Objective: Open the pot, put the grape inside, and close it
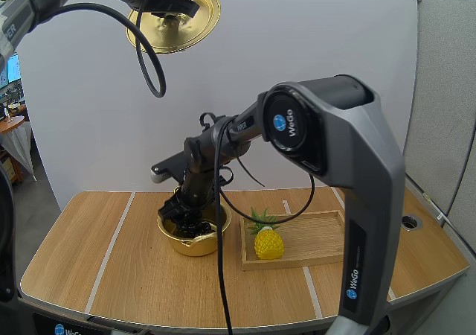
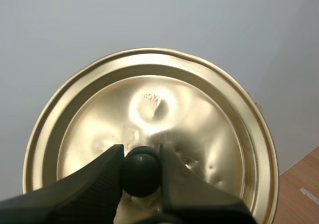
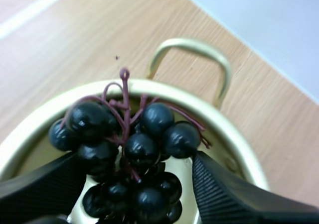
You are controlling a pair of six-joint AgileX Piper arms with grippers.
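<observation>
High up at the left, well above the table point(image 1: 89, 253): the left gripper point(image 1: 169, 15), holding the lid point(image 1: 171, 39) by its little black knob point(image 2: 141, 176). Seen from the left wrist: two dark fingers point(image 2: 94, 179) squeezed narrow on that round knob, one on each side, both touching it. Shiny gold lid, round and tilted, its knob side turned to the gripper. Down on the table, near the middle: the gold pot point(image 1: 195, 244), open at the top. Reaching down into the mouth of the pot: the right gripper point(image 1: 190, 219). Seen from the right wrist: fingers point(image 3: 224, 194) wide apart, ribbed sides facing each other, with the bunch of grapes point(image 3: 142, 149) in between. Dark, shiny grapes on a reddish stem, stem end up, inside the ring of the pot's rim point(image 3: 229, 139). A small gap between the grapes and one finger. Very close to the other finger, touching or not, hard to tell. Hard to tell too whether resting on the pot's bottom. A curved gold handle point(image 3: 199, 47) on the far side of the pot, over the wood. Just beside the pot, on its right: a wooden tray point(image 1: 320, 234), with a small yellow pineapple point(image 1: 269, 244) sitting in its left end, near the pot but not touching it.
</observation>
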